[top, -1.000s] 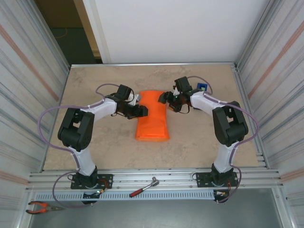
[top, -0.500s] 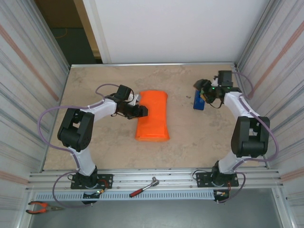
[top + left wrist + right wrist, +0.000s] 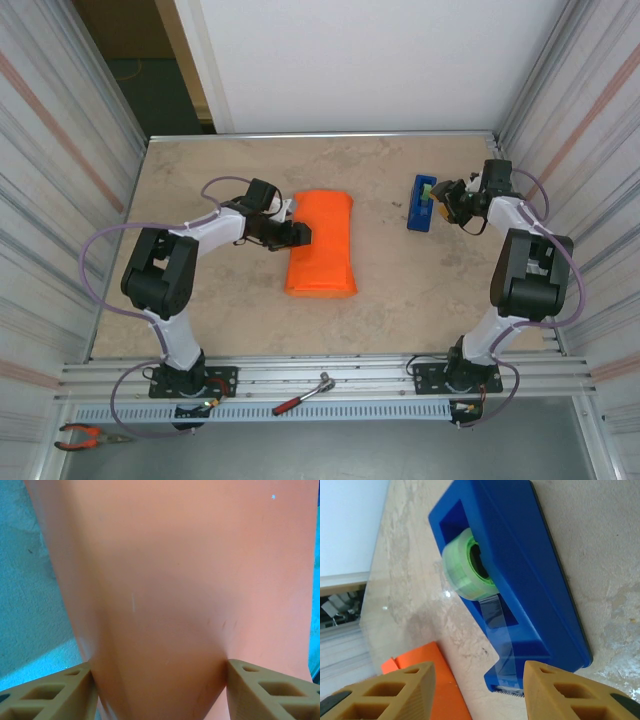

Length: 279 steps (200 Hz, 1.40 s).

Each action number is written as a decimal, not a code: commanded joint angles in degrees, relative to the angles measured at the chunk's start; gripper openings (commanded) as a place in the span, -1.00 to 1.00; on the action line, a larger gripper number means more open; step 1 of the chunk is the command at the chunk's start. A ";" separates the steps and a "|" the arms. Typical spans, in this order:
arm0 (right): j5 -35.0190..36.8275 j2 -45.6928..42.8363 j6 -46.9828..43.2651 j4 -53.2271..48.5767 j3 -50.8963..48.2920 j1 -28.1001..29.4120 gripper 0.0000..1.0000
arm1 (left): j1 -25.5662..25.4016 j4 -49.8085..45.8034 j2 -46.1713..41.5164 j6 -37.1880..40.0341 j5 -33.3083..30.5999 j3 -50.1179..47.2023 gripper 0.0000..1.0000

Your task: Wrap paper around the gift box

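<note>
1. Right, the paper (image 3: 322, 243) lies as a long, folded orange bundle in the middle of the counter (image 3: 210, 310), running near to far.
2. I cannot see the gift box. I judge it is inside that bundle, since the sheet is folded over on itself and nothing pink lies out on the counter.
3. My left hand (image 3: 298, 234) is clamped on the bundle's left edge. In the left wrist view both fingers (image 3: 55, 692) press against the orange sheet, one on each side.
4. My right hand (image 3: 450, 199) is at the far right, just beside the blue tape dispenser (image 3: 421, 203). Its jaws stand apart and hold nothing. In the right wrist view the cutter end sits just ahead of them, and the green tape roll (image 3: 462, 572) is loaded.
5. As I read it, the long fold over the box is done, and the left grip is what keeps it shut.
6. I see no tape on the seam, so taping it is left to do. The two ends also need folding in and fixing, though I cannot tell how closed they are now.
</note>
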 commanded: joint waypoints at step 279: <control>-2.04 5.40 -2.49 1.75 -1.27 2.14 -0.93 | -1.35 -7.14 4.94 0.73 -8.97 -4.11 0.23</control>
